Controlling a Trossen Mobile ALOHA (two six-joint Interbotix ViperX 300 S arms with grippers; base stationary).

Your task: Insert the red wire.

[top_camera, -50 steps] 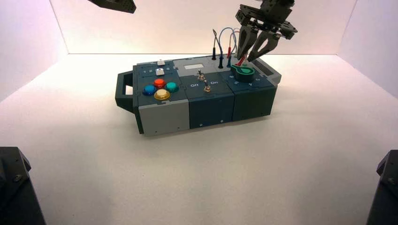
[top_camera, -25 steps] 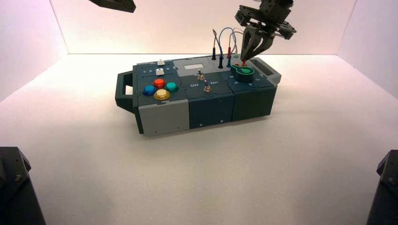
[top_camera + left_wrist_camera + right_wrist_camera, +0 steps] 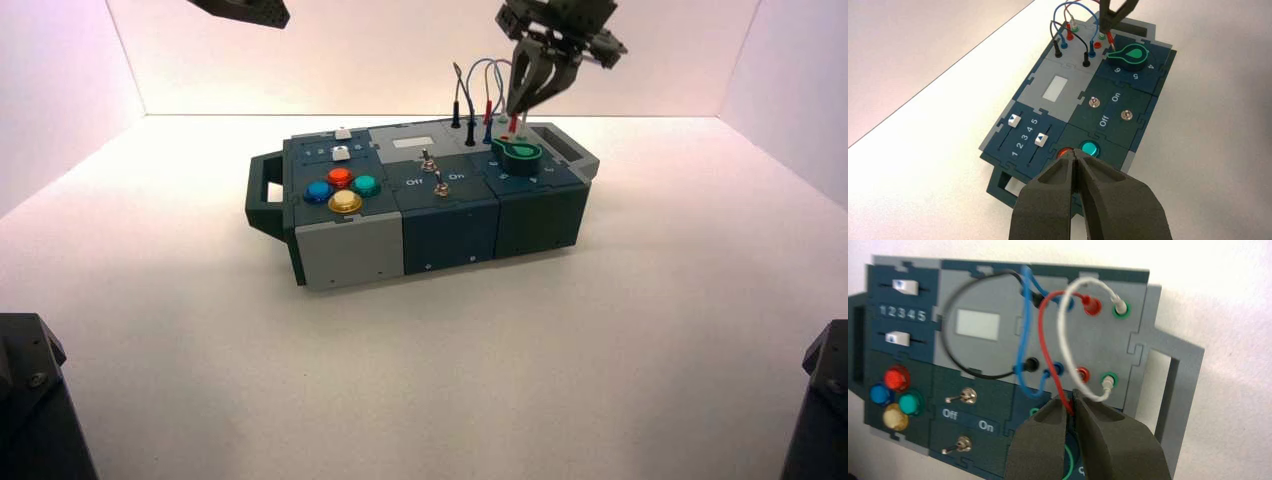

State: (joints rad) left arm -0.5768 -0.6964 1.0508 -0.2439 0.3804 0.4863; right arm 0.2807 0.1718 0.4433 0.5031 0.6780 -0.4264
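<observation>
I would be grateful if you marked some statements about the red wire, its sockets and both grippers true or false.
1. The right gripper grips one end of the red wire. True.
2. Both red sockets hold a plug. False: the one nearer the knob is empty.
3. The left gripper holds the blue wire. False: it is shut on nothing, above the box's buttons.
4. Both ends of the white wire are plugged in. True.
</observation>
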